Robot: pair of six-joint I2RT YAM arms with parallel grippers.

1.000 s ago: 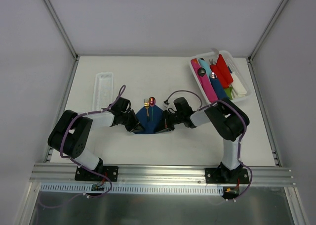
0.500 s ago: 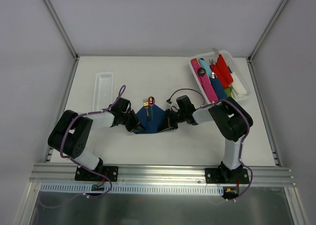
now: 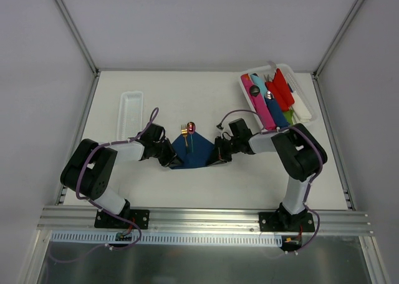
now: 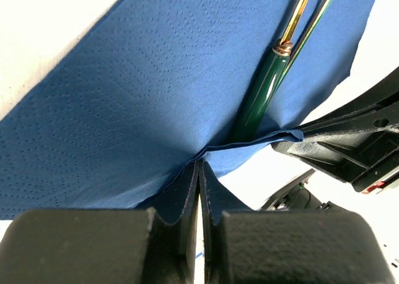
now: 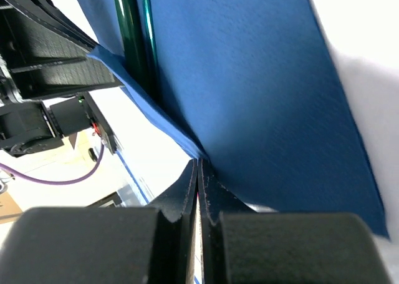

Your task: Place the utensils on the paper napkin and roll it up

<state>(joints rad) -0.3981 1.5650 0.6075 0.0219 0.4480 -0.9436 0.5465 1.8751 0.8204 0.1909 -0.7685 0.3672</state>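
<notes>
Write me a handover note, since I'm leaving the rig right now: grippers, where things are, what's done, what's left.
Left gripper: shut on the paper napkin, at its near edge.
Right gripper: shut on the same edge, further right.
Utensils: lying on the napkin, heads past its far corner, green handles toward the grippers.
Done: utensils placed.
Left: roll the napkin over them; only the near edge is pinched up so far.
</notes>
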